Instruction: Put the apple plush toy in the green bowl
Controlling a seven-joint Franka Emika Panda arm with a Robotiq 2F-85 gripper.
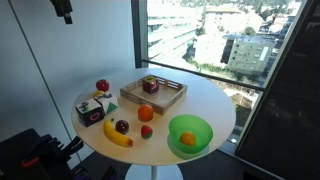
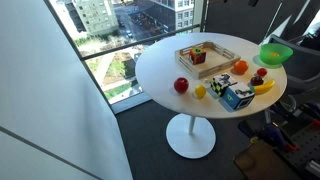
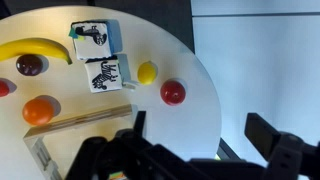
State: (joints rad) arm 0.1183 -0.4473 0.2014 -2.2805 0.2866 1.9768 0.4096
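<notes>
The apple plush toy is small, round and bright red. It lies near the edge of the round white table, beside the picture cubes. It also shows in an exterior view and in the wrist view. The green bowl stands at the opposite side of the table with an orange thing inside; it shows in both exterior views and is out of the wrist view. My gripper is open and empty, high above the table, with the apple ahead of its fingers. Only its tip shows in an exterior view.
A wooden tray holds a small picture cube. On the table are two picture cubes, a banana, a dark plum, a yellow lemon and an orange-red fruit. A window wall stands behind.
</notes>
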